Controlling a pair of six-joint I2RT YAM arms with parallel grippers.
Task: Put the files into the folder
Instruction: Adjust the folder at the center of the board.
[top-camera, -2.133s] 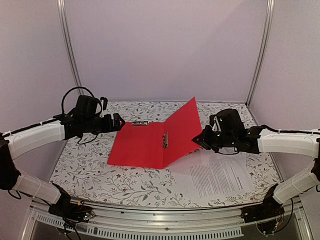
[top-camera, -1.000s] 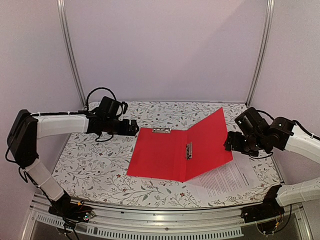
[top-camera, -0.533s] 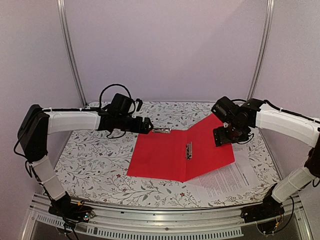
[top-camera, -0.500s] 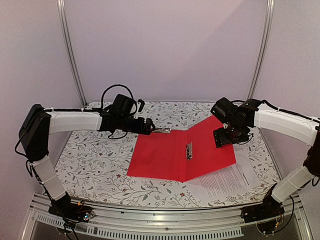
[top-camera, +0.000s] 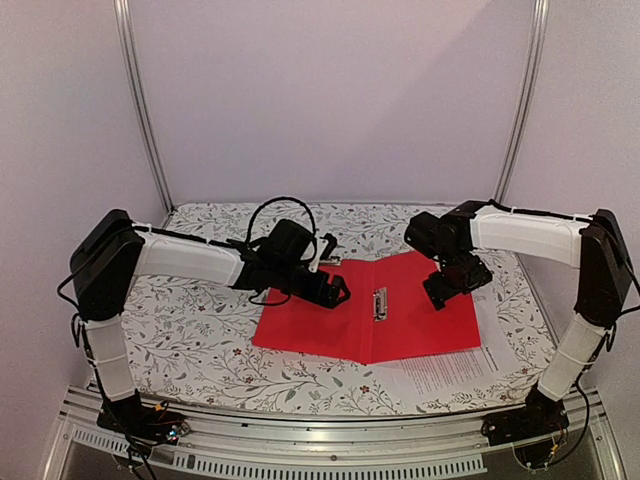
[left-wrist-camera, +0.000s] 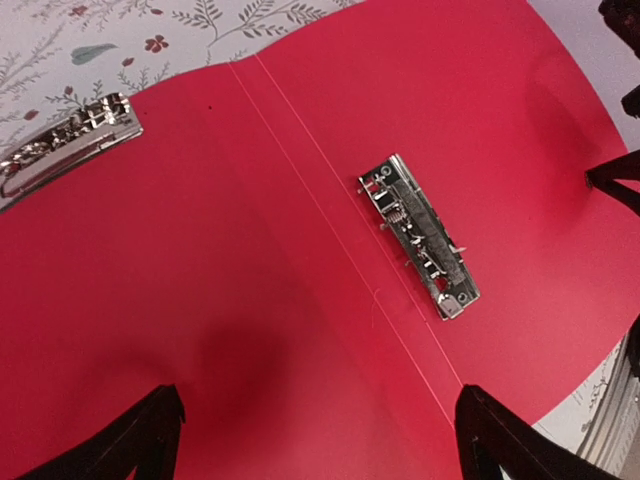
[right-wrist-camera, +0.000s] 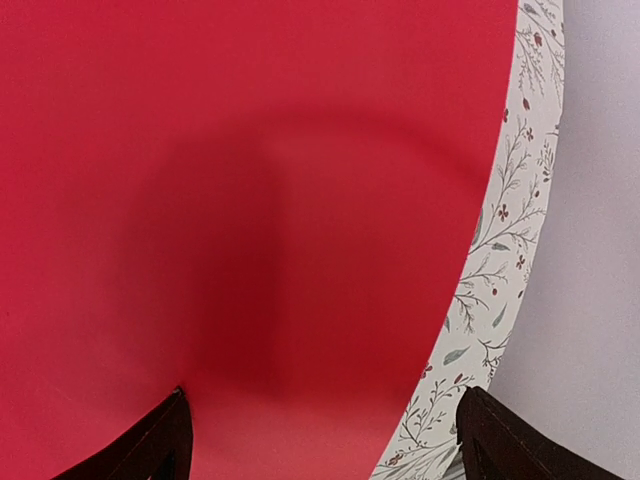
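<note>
The left claw (top-camera: 335, 293) hangs over the left cover of the folder (top-camera: 300, 325). Its fingers (left-wrist-camera: 150, 445) are spread wide, with nothing between them but bare red plastic below. Beyond this claw and to its left, a metal clip is fastened at the cover's far edge. Ahead of the claw and to its right, just past the spine crease, another metal clip (left-wrist-camera: 420, 238) sits fastened to the right cover.

The folder is open and looks nearly flat, inside face up, spanning the space between the two claws.

The right claw (top-camera: 440, 293) is low over the right cover and is also wide open with nothing in its grasp. Its wrist view shows mostly red plastic and its own shadow under the fingers (right-wrist-camera: 150, 440). Whether the tips touch the cover I cannot tell.

The files (top-camera: 450, 370) lie on the table on the near side of the right claw. They are partly tucked under the folder's near right corner, and the printed part sticks out.

Opening the folder looks done, and fetching the paper appears to be next. That calls for the right claw to lift off the cover and come back to the exposed sheet. It would then nip a thin, limp edge off the table and draw it out from under the folder, probably with the left claw steadying the folder.
</note>
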